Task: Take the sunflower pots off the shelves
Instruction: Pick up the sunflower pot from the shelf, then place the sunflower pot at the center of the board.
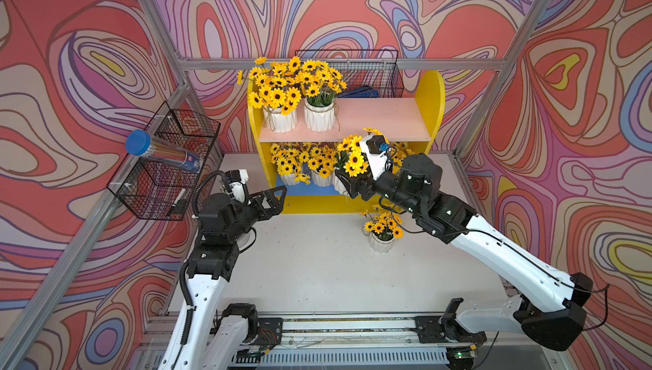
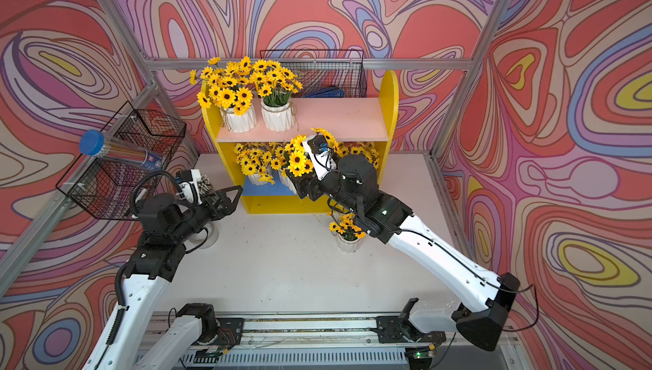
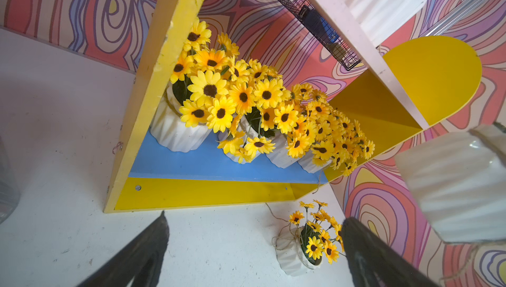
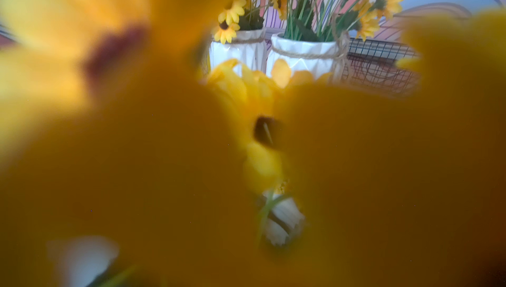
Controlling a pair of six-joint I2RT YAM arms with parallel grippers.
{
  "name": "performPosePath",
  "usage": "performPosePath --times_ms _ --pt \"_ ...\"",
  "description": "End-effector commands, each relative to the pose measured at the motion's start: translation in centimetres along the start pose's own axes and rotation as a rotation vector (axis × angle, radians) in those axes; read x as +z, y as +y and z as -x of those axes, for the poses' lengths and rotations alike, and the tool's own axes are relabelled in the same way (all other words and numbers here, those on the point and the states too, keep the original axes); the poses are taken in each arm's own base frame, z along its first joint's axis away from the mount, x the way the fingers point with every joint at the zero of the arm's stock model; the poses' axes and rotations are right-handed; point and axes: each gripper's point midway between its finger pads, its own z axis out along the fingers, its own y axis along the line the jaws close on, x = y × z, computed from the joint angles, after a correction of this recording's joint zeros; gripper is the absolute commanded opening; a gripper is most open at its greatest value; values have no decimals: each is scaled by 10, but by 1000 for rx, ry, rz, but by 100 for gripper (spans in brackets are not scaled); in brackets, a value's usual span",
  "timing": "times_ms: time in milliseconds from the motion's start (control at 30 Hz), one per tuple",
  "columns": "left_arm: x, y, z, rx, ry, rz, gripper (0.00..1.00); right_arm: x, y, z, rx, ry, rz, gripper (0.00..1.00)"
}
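1. Left pincer (image 1: pixel 282 199): over the left side of your table (image 1: pixel 317 280), its tips near the bottom left corner of the shelves (image 1: pixel 432 103). Jaws stand apart with nothing between them.
2. Cup of pencils (image 2: pixel 204 184): clear, under your left arm (image 1: pixel 218 216) and mostly hidden by it.
3. Table pot (image 1: pixel 381 243): one sunflower pot, upright on the table right of centre, in front of the shelves' right end and partly under your right arm (image 1: pixel 494 244).
4. Right pincer (image 1: pixel 347 183): in front of the lower opening of the shelves. Jaws spread wide around the held pot (image 3: pixel 460 184), a white ribbed sunflower pot carried clear of the table. Its blooms fill your right wrist view with yellow blur.
5. Side basket (image 1: pixel 155 195): black wire, on the left wall frame, with a clear blue-capped tube (image 1: pixel 160 151) lying slanted across it, cap end jutting out.
6. Shelves: yellow unit at the far edge of the table, against the back wall.
6a. Blue lower board (image 3: pixel 208 165): four lower pots (image 3: pixel 178 135) in a row, blooms crowded together.
6b. Pink upper board (image 1: pixel 381 117): two upper pots (image 1: pixel 319 119) side by side at its left end.
7. Rear basket (image 1: pixel 367 75): black wire, hung on the back rail behind the shelves; a blue thing (image 1: pixel 360 93) lies in it, and you cannot tell what it is.
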Motion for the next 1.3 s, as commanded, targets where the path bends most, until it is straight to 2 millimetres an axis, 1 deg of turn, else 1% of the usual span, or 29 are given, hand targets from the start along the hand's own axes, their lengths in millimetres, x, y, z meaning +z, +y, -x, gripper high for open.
performPosePath --times_ms 0,100,233,500,633,867,1067,1267 --pt "-5 -3 7 19 -27 -4 100 -12 3 24 35 -103 3 0" --pt "-4 -3 6 16 -23 -5 100 -8 8 9 50 -78 17 0" --pt "-4 -2 5 17 -23 -3 100 0 15 -19 71 -30 31 0" --pt "-1 -2 2 7 -8 -10 100 7 16 -74 124 54 21 0" --pt "-1 0 1 4 -7 -7 100 15 19 -106 152 105 25 0" --pt "2 1 0 -2 2 -5 100 23 25 -148 191 159 38 0" --pt "2 1 -1 -3 3 -8 100 33 30 -203 207 249 33 0" --pt "4 3 -1 -8 7 -5 100 42 31 -240 210 317 17 0"
